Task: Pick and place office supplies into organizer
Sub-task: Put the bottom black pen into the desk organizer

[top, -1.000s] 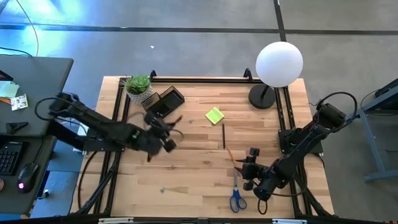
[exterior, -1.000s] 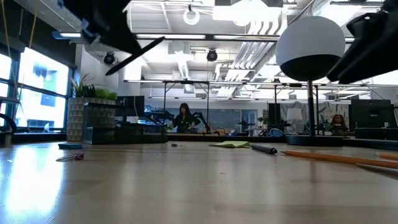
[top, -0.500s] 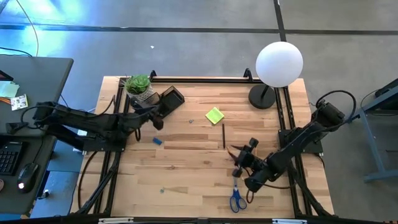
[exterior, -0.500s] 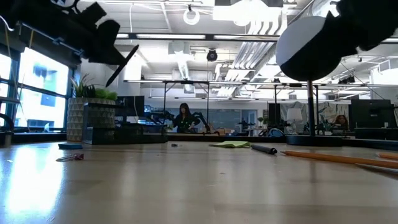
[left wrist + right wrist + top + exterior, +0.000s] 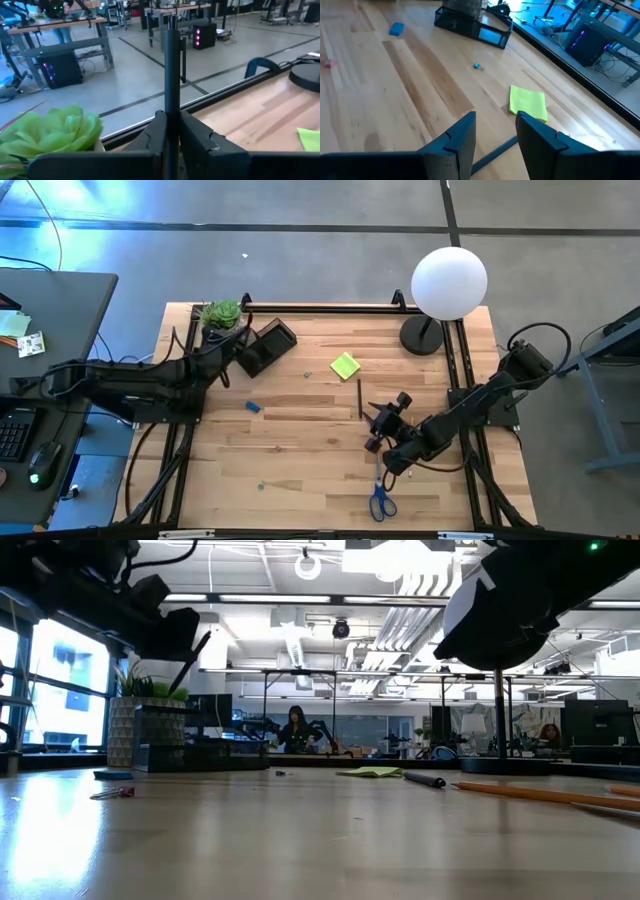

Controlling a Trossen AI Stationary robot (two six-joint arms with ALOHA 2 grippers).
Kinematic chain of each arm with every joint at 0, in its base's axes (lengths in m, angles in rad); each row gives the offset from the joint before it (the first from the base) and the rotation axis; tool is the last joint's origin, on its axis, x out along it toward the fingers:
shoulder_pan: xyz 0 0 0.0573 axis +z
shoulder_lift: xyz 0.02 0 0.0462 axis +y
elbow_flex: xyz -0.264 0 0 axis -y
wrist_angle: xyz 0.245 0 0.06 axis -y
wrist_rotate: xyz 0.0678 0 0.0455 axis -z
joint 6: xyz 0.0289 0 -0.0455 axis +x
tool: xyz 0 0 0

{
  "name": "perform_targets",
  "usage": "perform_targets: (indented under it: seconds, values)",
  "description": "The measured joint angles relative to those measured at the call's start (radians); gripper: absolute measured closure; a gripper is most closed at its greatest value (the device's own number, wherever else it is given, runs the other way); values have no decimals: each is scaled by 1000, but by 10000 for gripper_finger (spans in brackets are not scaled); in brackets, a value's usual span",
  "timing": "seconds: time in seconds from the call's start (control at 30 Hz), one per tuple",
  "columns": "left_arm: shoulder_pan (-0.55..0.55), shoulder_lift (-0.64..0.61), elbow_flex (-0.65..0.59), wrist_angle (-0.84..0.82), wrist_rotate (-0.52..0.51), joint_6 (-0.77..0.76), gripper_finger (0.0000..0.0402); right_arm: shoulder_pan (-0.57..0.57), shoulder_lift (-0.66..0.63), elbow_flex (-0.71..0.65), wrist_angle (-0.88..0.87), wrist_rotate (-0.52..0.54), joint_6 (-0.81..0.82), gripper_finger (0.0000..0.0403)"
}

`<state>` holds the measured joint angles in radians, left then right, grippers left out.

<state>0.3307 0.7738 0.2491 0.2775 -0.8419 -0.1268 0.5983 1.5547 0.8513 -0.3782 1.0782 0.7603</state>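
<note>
Clenching a thin dark pen upright, left jaws hovered just beside the organizer, evidently to drop it in. Right jaws hung released, empty, above another pen, sticky pad just ahead.

The tabletop under my right end effector is pale planked wood with a soft sheen. Just ahead lies a matt paper sticky-note pad. My left end effector grips a smooth, matt dark pen.
</note>
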Motion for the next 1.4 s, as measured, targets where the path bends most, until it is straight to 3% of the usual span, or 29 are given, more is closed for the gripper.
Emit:
perform_targets:
  seconds: [0.3,0.4,0.57,0.77,0.9,1.17,1.4]
  values:
    - [36,0,-18,61,76,28,373,-5,-76,-1,-2,-147,-111,269]
    - [36,0,-18,67,93,37,375,-31,-137,-46,126,-275,-246,269]
    - [36,0,-18,66,94,44,369,-76,-266,-236,507,-443,-430,269]
    - [36,0,-18,64,94,49,372,-90,-385,-479,918,-460,-514,269]
    - [36,1,-18,64,52,52,375,-90,-406,-571,1038,-463,-518,269]
    - [36,14,-17,29,-122,-10,371,-78,-402,-602,1085,-487,-526,269]
    - [36,56,-17,-25,-90,-40,370,-79,-402,-602,1084,-491,-534,269]
